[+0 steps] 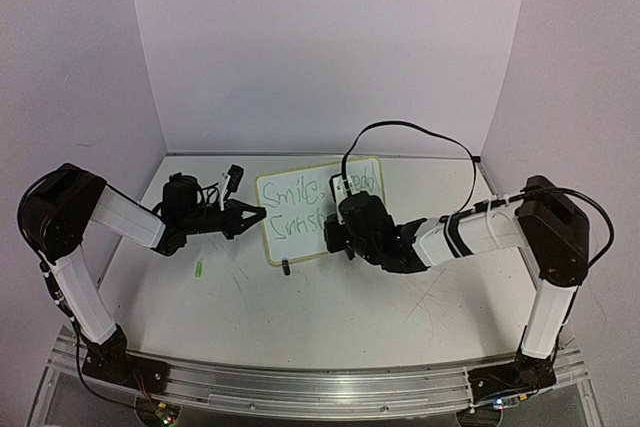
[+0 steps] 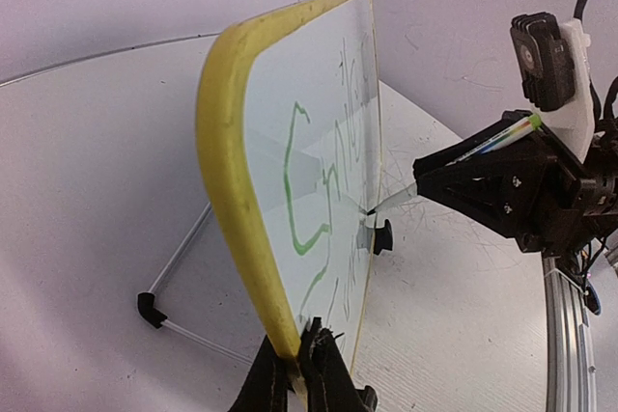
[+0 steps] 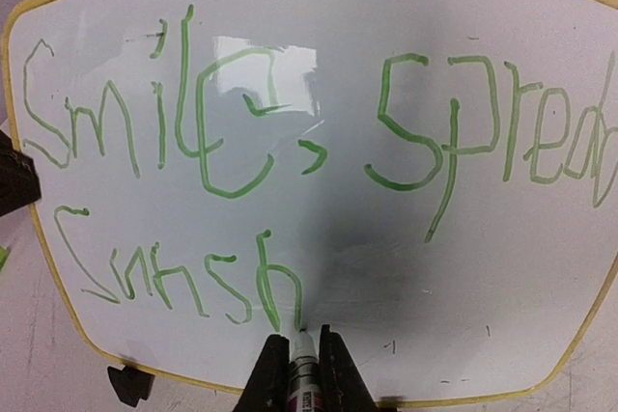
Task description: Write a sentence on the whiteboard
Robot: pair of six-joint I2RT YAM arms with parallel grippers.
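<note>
The whiteboard (image 1: 295, 245) stands tilted on the table, with a yellow frame (image 2: 224, 190). My left gripper (image 2: 304, 362) is shut on its left edge, seen from above (image 1: 257, 215). The green sentence (image 3: 203, 132) reads "Smile, spread" with "Sunsh" below it, and also shows faintly in the top view (image 1: 300, 193). My right gripper (image 3: 304, 349) is shut on a marker (image 3: 305, 373), whose tip touches the board at the foot of the last "h". In the left wrist view the marker (image 2: 488, 145) sticks out of the right gripper (image 2: 454, 173) toward the board face.
A small green cap (image 1: 199, 269) lies on the table left of the board. The board has black feet (image 3: 128, 383) and a wire stand (image 2: 183, 262) behind it. Purple walls close in the back and sides. A black cable (image 1: 420, 132) loops above the right arm.
</note>
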